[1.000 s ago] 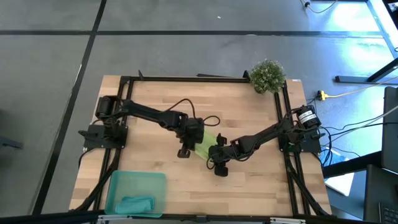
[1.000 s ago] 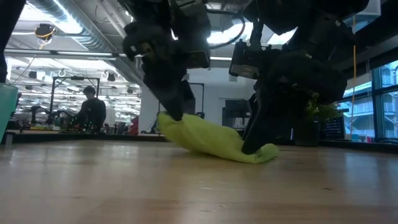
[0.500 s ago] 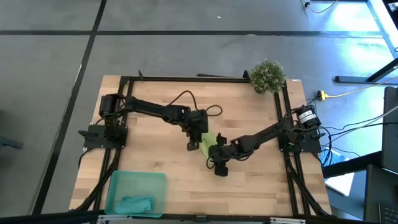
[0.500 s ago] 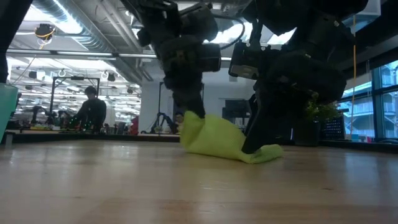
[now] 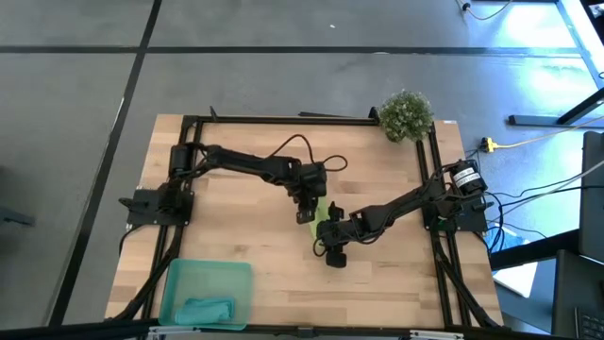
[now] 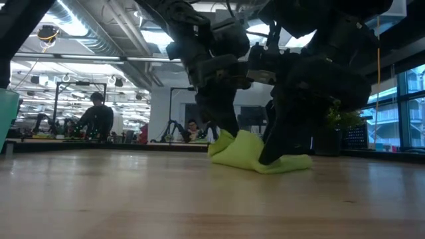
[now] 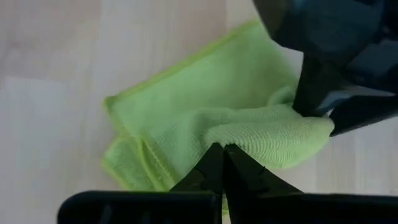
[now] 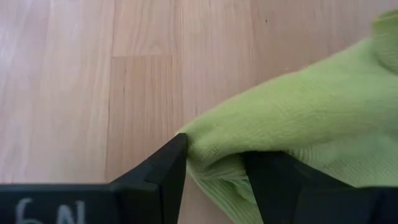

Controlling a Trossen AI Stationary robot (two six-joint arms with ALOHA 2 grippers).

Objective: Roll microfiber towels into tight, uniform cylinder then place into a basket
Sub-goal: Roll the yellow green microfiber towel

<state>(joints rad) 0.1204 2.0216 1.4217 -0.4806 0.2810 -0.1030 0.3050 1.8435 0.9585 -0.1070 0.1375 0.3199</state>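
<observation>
Wooden table, two arms meeting over a soft lime towel in the middle

Left gripper has its jaws pinched tight on a fold of the towel; right gripper has its jaws set wide around the thick rolled end; the towel looks light, floppy and easy to bunch, so grab it at an edge or fold; the teal towel lies in the basket at the near left corner.

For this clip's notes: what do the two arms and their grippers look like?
Both are black jointed arms mounted on black frame rails. The left arm trails a looping black cable near its wrist. The left gripper has two slim, dark, pointed fingers. The right gripper has broader black wedge-shaped fingers, with pale handwritten characters on its body.
</observation>
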